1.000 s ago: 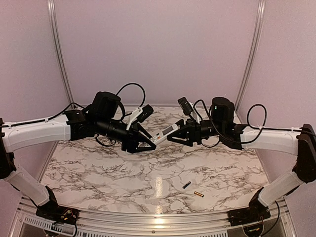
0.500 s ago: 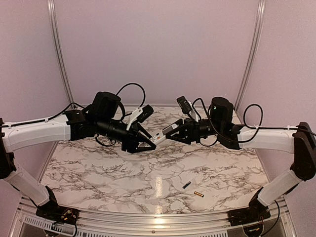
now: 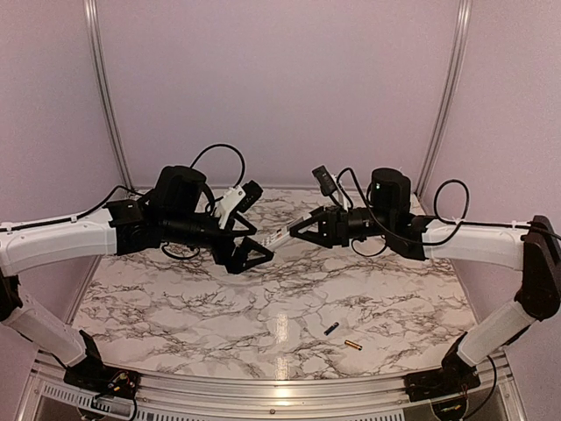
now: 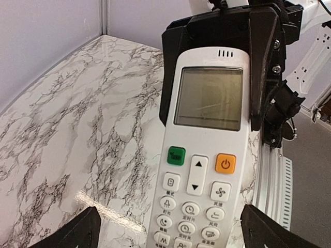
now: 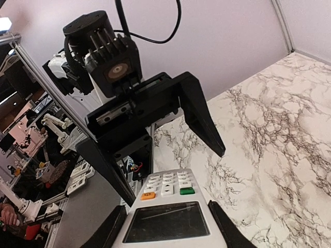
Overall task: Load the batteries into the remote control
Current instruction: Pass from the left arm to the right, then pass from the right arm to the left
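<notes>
Lilac walls enclose a marble table. Above its far middle the two arms meet tip to tip. The right gripper is clamped on the display end of the remote, one black finger on each long edge beside the grey display. It holds the remote off the table, face up towards the left wrist camera. The remote's button end, with a green button and an orange one, reaches out between the fingers of the left gripper. Those fingers stand wide apart and clear of the remote's sides. Two batteries lie on the table well below both grippers, towards the arm bases and nearer the right arm. One is the dark battery. Just beside it, not touching, is the gold battery.
</notes>
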Available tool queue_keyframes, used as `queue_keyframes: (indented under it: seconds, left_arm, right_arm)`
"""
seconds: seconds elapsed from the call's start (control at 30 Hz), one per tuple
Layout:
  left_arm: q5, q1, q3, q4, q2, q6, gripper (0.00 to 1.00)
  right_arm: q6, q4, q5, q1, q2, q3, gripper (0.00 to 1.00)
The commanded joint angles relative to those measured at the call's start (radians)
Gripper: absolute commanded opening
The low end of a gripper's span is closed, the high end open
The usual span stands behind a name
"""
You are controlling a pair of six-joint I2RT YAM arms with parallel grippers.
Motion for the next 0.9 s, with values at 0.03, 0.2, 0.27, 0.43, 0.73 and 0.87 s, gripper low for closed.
queue_keyframes:
  seconds: [0.03, 0.2, 0.27, 0.43, 0.73, 0.87]
  left_arm:
    - [-0.292, -0.046, -0.051, 0.035, -0.077, 0.044, 0.98]
    - [-0.460, -0.109, -0.033, 0.009, -0.047, 0.104, 0.92]
    - [-0.524, -0.134, -0.016, -0.001, -0.028, 0.124, 0.89]
    - [-0.618, -0.164, 0.034, -0.029, 0.034, 0.156, 0.80]
    - [-0.687, -0.191, 0.096, -0.063, 0.121, 0.189, 0.67]
    - [-0.721, -0.202, 0.118, -0.066, 0.152, 0.208, 0.60]
  right_arm:
    - [0.031, -0.109, 0.139, -0.032, -0.003, 0.044, 0.27]
    - [0.080, -0.139, 0.185, -0.038, 0.005, 0.047, 0.28]
    - [0.100, -0.141, 0.191, -0.038, 0.009, 0.046, 0.28]
    - [0.132, -0.133, 0.190, -0.037, 0.013, 0.037, 0.27]
    - [0.168, -0.109, 0.173, -0.036, 0.006, 0.017, 0.26]
    - [0.172, -0.109, 0.177, -0.029, 0.007, 0.013, 0.26]
